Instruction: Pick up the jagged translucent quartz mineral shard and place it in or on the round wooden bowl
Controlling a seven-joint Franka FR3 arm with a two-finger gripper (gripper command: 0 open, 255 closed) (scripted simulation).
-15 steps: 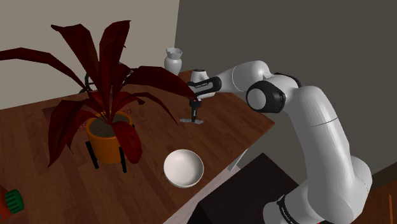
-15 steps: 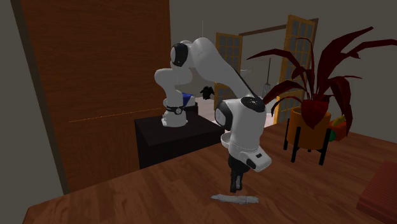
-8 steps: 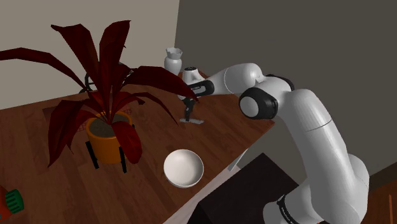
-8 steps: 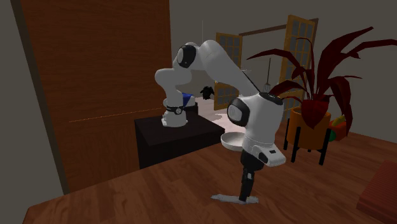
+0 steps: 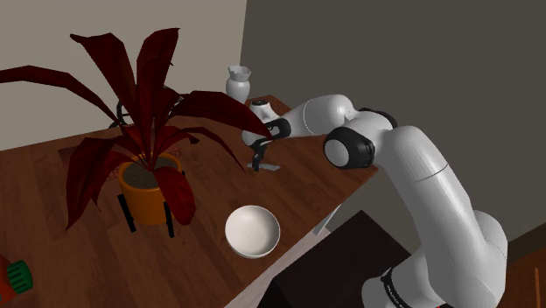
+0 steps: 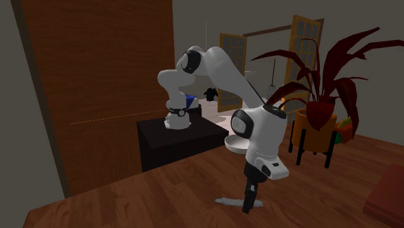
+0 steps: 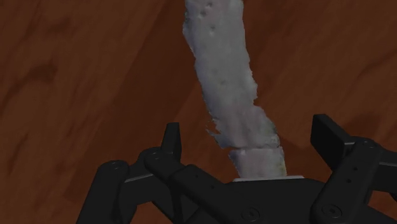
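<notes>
Seen from my wrist camera: the black gripper [image 7: 249, 135] sits low over the wooden table [image 7: 70, 76]. Its fingers [image 7: 170, 137] are spread wide, one on each side of the near end of a pale grey, jagged shard [image 7: 224, 76], and neither touches it. The shard lies flat on the wood and runs away from the hand.

In the second exterior view the gripper [image 6: 248, 206] points straight down onto the shard [image 6: 226, 201].

In the shoulder view, gripper [image 5: 260, 162] and shard [image 5: 272, 166] are near the table's edge on the arm's side. The round bowl [image 5: 253, 231], drawn white, stands well apart from them, nearer the camera. To that view's left, a dark red plant [image 5: 131, 96] grows from an orange pot [image 5: 144, 191]. Farthest back, a white vase [image 5: 238, 83] stands by the wall.
</notes>
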